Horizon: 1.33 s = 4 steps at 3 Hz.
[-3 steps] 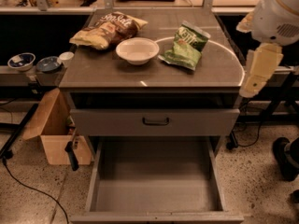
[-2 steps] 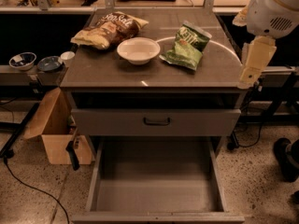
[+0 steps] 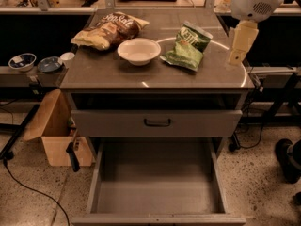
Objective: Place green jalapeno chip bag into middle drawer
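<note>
green jalapeno chip bag (image 3: 188,46): lies flat on the cabinet top (image 3: 103,72), right of centre, just beside the white bowl (image 3: 138,51); nothing grips it.
bag's long axis: slightly slanted, pale top edge at the far right, bottom at the near left.
gripper (image 3: 234,58): points down over the top's right edge, near the bag but apart from it; the bag lies to its left in the view.
gripper state: wide open; it holds nothing.
middle drawer (image 3: 157,192): pulled open low in front, under the shut drawer front (image 3: 157,122).
coming move: likely a short sideways reach, wrist turned across the bag's slant.
brown chip bag (image 3: 110,29): far left, well apart.
</note>
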Tool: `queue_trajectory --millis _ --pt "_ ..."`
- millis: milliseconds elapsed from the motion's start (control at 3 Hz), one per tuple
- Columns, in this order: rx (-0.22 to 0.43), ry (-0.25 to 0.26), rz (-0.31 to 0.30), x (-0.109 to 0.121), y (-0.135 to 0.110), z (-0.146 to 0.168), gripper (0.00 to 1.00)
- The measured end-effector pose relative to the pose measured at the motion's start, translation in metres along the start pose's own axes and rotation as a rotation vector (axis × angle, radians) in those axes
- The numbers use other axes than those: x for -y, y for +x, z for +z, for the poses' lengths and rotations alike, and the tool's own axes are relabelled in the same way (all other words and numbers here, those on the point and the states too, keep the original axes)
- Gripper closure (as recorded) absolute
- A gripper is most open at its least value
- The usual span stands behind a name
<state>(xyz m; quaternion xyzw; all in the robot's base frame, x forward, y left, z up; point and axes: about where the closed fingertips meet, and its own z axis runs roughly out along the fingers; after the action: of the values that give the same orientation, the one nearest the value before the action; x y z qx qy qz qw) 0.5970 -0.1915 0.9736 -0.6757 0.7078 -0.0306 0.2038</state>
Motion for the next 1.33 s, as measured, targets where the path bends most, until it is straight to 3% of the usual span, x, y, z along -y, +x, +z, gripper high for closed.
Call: queue_trajectory --millis 667,1000,1333 --pt "0.063 0.012 -0.127 0.043 -0.031 0.021 0.00" --pt "0.070 0.023 -0.114 0.047 -0.030 0.026 0.00" --pt "0.062 0.037 -0.083 0.059 -0.012 0.040 0.00"
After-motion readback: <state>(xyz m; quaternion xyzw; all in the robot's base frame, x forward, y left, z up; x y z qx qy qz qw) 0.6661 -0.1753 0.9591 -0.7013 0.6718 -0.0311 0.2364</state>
